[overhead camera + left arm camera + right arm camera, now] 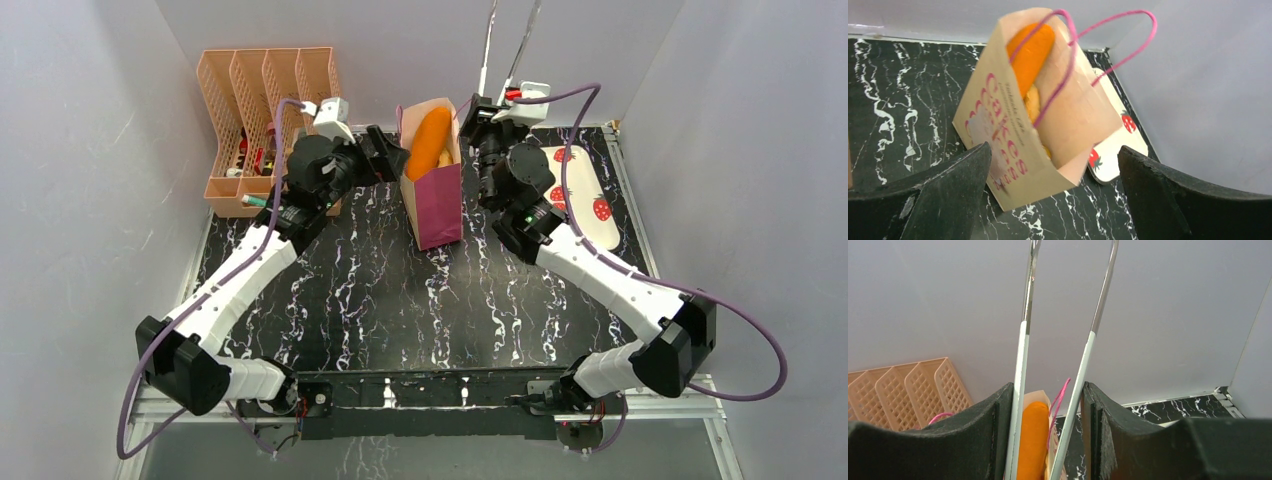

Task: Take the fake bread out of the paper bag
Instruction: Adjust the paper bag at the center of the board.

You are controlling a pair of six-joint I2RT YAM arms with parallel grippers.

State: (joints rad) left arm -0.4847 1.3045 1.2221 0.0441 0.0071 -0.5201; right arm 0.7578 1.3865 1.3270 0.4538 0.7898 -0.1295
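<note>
paper bag: standing, open, tan over maroon | fake bread: orange loaf, sticking out of bag top

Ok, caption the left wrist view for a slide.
Open left gripper faces the paper bag, orange fake bread poking from its top.

paper bag tan over maroon | bread orange | table black, white-veined | rack peach

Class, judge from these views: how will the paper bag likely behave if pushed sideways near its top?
The paper bag is tall on a narrow base, so it would probably tip rather than slide. Its thin paper walls show a fold in the left wrist view, so they likely buckle easily. Holding fake bread, it is probably light.
</note>
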